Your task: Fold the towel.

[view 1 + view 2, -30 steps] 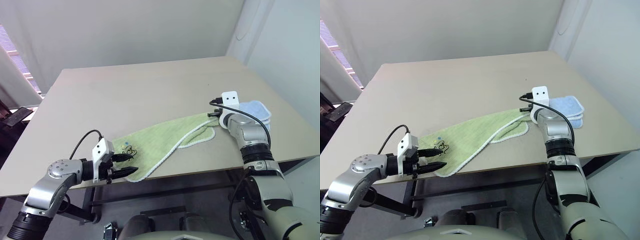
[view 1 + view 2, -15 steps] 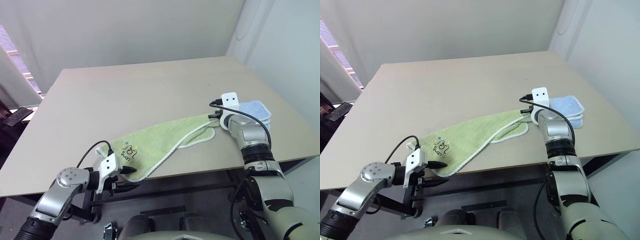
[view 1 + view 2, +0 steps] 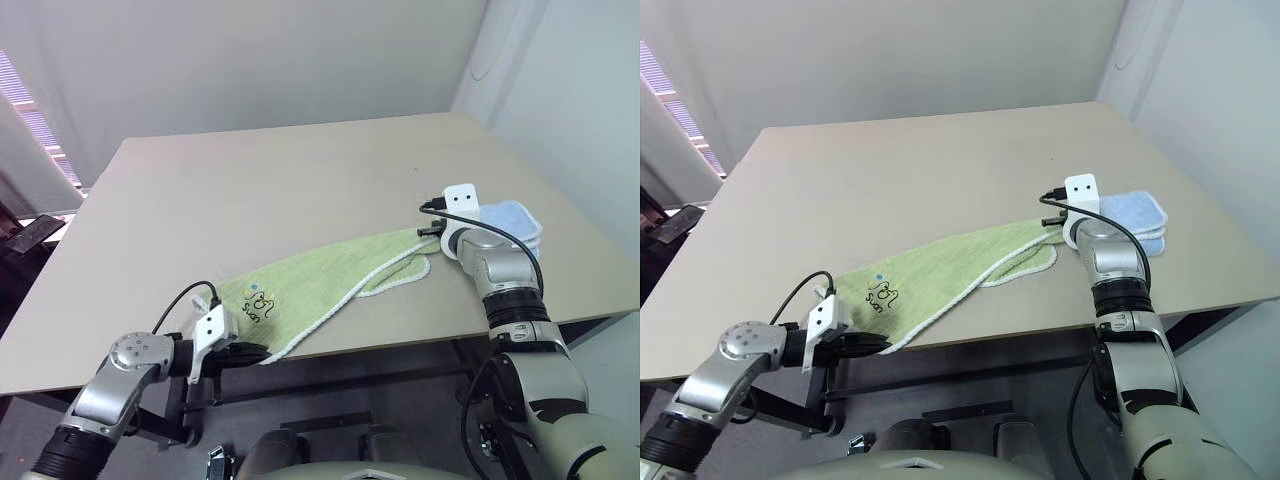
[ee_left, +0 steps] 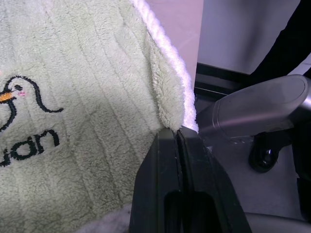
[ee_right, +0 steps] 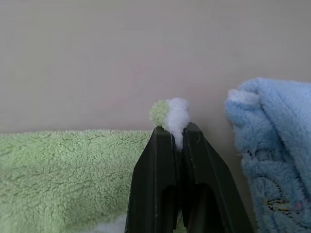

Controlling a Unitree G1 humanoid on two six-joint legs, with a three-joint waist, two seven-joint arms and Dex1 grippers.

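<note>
Clenched on the towel (image 4: 87, 111), my left pincer (image 4: 178, 133) bites the cloth right at its white stitched edging, close to the corner that bears the dark "Swan" mark (image 3: 257, 309) and the little embroidered bird. That corner lies at the near edge of the counter (image 3: 280, 190), and from my head I see my left pincer (image 3: 243, 354) reaching in level with the edge, with the towel's rim drooping slightly over it.

On the other side, my right pincer (image 5: 178, 132) is also clamped tight, a small tuft of green pile and white edging squeezed up between its two black fingers. It holds the far corner of the towel, and from above my right pincer (image 3: 432, 228) sits on the counter at the right end of the cloth.

Between my two grips the towel (image 3: 330, 285) stretches in a long slanted band across the front part of the counter, low at my left and higher toward my right. Near my right grip a flap is turned over, so the white edging curls in a loop on top of the green.

Just beside my right pincer, on its outer side, lies a light blue folded cloth (image 3: 512, 222), its fluffy edge near the towel's corner.
</note>
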